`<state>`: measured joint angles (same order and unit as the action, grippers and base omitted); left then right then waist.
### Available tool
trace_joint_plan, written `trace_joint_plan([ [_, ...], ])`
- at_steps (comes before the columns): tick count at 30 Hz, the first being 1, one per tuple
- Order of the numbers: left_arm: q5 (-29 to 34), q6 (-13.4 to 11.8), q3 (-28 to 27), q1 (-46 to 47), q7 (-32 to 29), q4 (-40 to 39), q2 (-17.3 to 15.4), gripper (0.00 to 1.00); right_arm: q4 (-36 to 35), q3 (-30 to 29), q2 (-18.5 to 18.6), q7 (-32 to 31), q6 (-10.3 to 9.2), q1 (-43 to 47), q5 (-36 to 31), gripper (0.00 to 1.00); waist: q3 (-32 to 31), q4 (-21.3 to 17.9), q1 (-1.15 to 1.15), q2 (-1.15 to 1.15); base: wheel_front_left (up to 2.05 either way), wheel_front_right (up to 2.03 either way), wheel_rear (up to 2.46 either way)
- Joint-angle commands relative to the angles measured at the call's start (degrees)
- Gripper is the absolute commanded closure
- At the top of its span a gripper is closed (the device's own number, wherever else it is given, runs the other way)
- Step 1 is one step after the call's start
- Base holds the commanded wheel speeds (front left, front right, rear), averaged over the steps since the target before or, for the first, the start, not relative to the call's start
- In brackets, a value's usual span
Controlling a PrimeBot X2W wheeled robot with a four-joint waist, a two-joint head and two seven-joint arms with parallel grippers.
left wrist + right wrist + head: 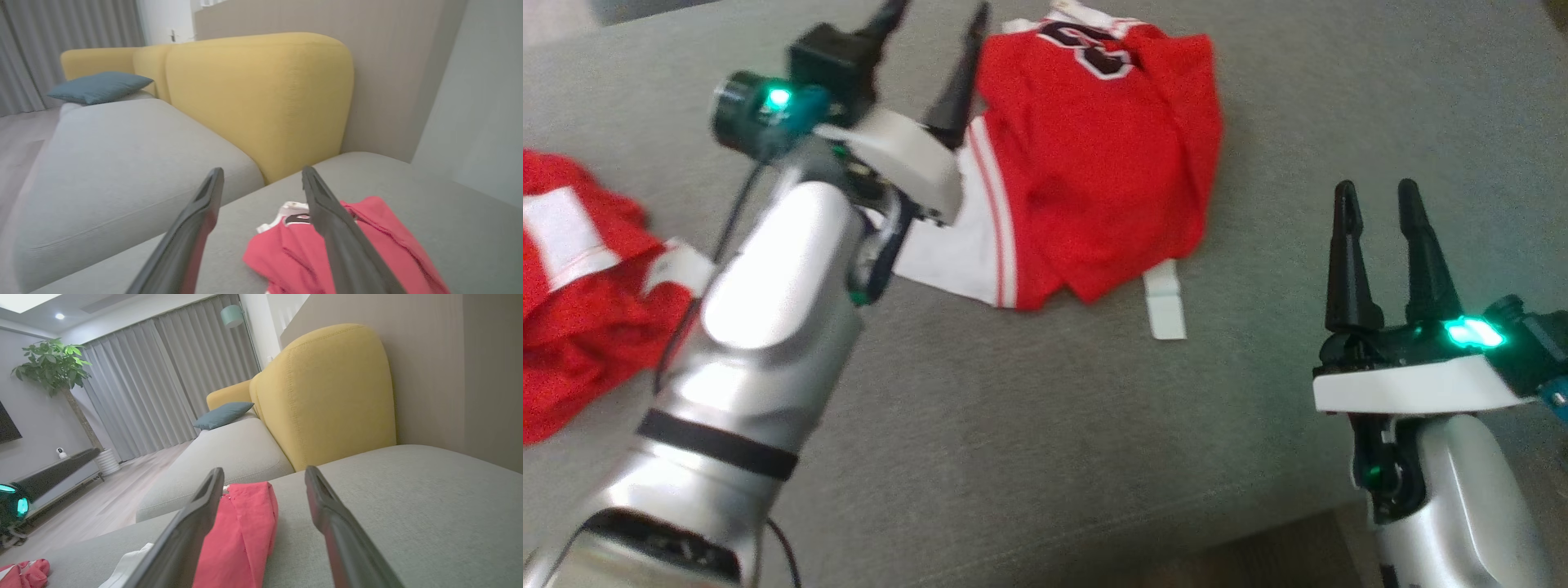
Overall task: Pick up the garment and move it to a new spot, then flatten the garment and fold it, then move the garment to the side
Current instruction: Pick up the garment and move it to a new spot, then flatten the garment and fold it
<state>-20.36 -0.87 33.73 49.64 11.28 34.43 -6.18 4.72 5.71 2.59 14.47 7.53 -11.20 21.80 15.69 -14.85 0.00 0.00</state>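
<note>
A red garment point(1094, 155) with white trim and dark numerals lies loosely bunched on the grey sofa seat point(1029, 425), up the middle of the head view. It also shows as a red heap point(359, 249) in the left wrist view and as the same red garment point(241, 535) in the right wrist view. My left gripper point(935, 28) hovers at its left edge, open, with nothing between its fingers. At the lower right my right gripper point(1380, 204) stands open and empty, apart from the cloth.
A second red and white garment point(580, 278) lies crumpled at the left edge of the seat. A yellow sofa back point(261, 98) rises behind the seat, with a blue cushion point(98, 85) further along. The seat's front edge point(1258, 523) runs at the lower right.
</note>
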Motion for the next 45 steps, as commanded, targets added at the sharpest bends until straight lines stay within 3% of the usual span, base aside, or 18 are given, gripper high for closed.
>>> trace_joint_plan([
  [1, -0.56, -0.56, -2.79, 1.58, 1.10, -1.85, -2.52, 0.00, -1.39, 0.64, 0.29, 0.52, -0.04, -1.26, -0.79, 0.00, -2.11, 3.73, 0.00, 0.00, 0.00, 0.00, 0.00],
  [6, -1.24, -1.34, -4.92, -4.38, 3.05, -4.96, -6.02, 0.00, 0.29, -0.41, 0.29, 0.52, -0.04, 0.24, -3.13, 0.00, -5.41, 9.83, 0.00, 0.00, 0.00, 0.00, 0.00],
  [13, -2.82, -3.75, -7.83, -20.45, 3.66, -13.42, -9.89, 0.00, 2.95, -2.15, 0.29, 0.52, -0.04, 3.03, -5.39, 0.00, -9.95, 16.14, 0.00, 0.00, 0.00, 0.00, 0.00],
  [22, -2.83, -7.94, -14.76, -39.13, 3.71, -25.86, -7.47, 0.00, 5.61, -3.65, 0.29, 0.52, -0.04, 5.50, -6.26, 0.00, -12.52, 19.09, 0.00, 0.00, 0.00, 0.00, 0.00],
  [29, 0.29, -6.03, -17.33, -41.09, 3.71, -28.26, -5.10, 0.00, 8.53, -6.62, 0.29, 0.52, -0.04, 3.96, -7.95, 0.00, -10.62, 19.88, 0.00, 0.00, 0.00, 0.00, 0.00],
  [34, 1.88, -4.28, -17.47, -40.40, 3.72, -27.34, -3.65, 0.00, 16.36, -11.31, 0.29, -0.24, -0.04, 0.06, -8.53, 0.00, -8.28, 20.55, 0.00, 0.00, 0.00, 0.00, 0.00],
  [45, 4.19, -1.79, -18.26, -38.35, 3.72, -25.42, -1.66, 0.00, 31.68, -15.78, 0.29, -1.03, -0.04, -9.38, -7.62, 0.00, -4.00, 22.70, 0.00, 0.00, 0.00, 0.00, 0.00],
])
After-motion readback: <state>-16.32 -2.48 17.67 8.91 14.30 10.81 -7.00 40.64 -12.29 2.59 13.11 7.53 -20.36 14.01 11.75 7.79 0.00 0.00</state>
